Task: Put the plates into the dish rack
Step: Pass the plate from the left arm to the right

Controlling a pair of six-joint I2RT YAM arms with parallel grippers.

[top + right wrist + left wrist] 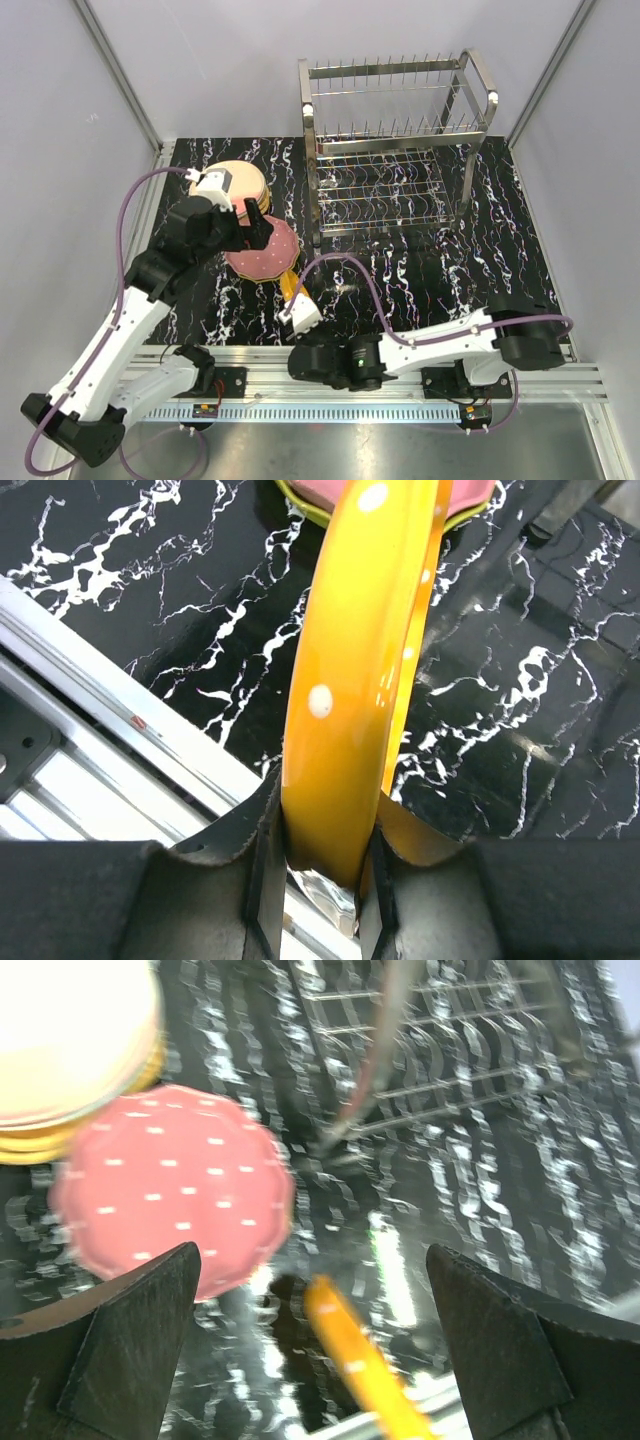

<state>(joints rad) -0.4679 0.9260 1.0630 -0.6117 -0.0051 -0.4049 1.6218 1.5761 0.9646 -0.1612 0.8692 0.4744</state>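
Pinched edge-on between the two fingers of the right gripper [320, 842] was one dotted orange plate [345, 660], standing upright and closely clamped at its rim. Seen from the top camera, it stood at about 7 o'clock on the black marbled table [480, 260], just inside the near edge and its aluminium rail [400, 385].

One pink plate [170, 1195] with white dashes lay flat at 9 o'clock, and the right wrist view showed a lime-green rim [300, 502] under it. How many plates made up that pile could not be told. A second stack [230, 182] sat at 10 o'clock near the left edge, touching the pink pile. It had a cream plate on top and tan rims below, and their number was also unclear.

Above the pink plate hovered the left gripper [311, 1250], its fingers spread as wide as they go and gripping nothing.

One dish rack [395, 150] of two tiers stood at 1 o'clock against the far edge, its near left leg close beside the pink plate. Bare tabletop ran from 3 to 5 o'clock, between the rack and the right arm, and also in front of the rack at the centre.
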